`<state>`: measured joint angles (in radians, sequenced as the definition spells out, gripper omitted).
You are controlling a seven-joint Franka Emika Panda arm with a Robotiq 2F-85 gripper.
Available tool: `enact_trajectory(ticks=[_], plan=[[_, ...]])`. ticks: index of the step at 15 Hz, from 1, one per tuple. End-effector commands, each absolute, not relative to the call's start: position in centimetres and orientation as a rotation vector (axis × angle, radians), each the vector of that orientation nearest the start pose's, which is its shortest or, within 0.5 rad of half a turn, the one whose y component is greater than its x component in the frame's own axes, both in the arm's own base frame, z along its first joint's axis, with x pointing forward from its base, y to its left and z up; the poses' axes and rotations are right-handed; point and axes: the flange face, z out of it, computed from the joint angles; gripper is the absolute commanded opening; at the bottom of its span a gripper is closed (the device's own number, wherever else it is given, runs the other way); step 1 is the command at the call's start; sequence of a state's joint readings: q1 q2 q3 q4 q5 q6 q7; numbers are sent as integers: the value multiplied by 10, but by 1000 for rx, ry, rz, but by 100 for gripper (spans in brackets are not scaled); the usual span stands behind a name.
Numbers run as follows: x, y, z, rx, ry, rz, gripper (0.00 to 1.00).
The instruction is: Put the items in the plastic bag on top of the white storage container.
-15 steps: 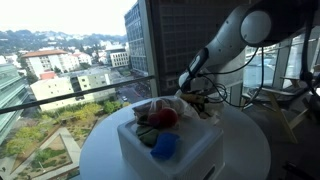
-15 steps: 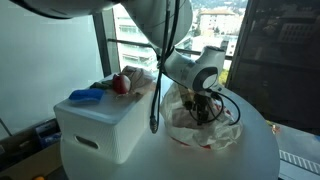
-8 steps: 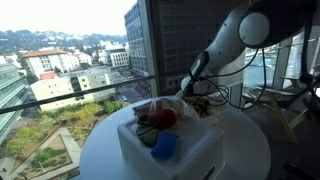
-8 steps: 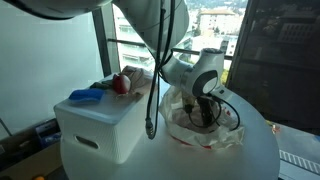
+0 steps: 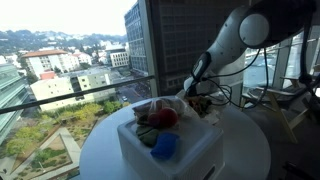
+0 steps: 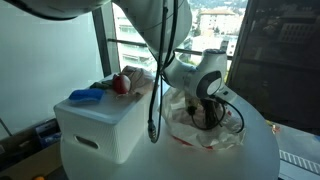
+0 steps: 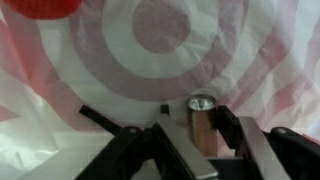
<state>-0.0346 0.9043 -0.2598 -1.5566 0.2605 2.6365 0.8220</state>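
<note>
Logged gripper (image 6: 207,112) down inside bag (image 6: 228,136), just beside container (image 6: 100,128). Against a second ago: shifted slightly sideways and deeper into the bag's mouth; arm (image 5: 215,50) lowered a touch.

In wrist view: jaws half open around a small brown item (image 7: 200,130) with silvery cap, over the bag's red rings. Whether gripped, and firmness of any hold, impossible to tell.

Already on container top: red item (image 6: 122,82) and blue item (image 6: 85,95), both unmoved.

Taken to mean another pick under way, task partly done.

Next, presumably: lift clear of the plastic, carry over to a bare patch of the top. Risk of film snagging and bag dragged up along.
</note>
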Motion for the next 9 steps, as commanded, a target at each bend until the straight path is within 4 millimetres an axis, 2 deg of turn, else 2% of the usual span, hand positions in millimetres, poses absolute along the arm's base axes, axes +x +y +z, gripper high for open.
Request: enact_trajectory(ticks=[1,3,6,8,9], plan=[[691,-185,148,-2573,1797,-372,22],[689,-185,149,-2584,1793,-366,8],[677,-177,163,-2651,1687,-288,11],[663,-169,175,-2704,1581,-225,9],[650,-168,185,-2729,1544,-200,10]])
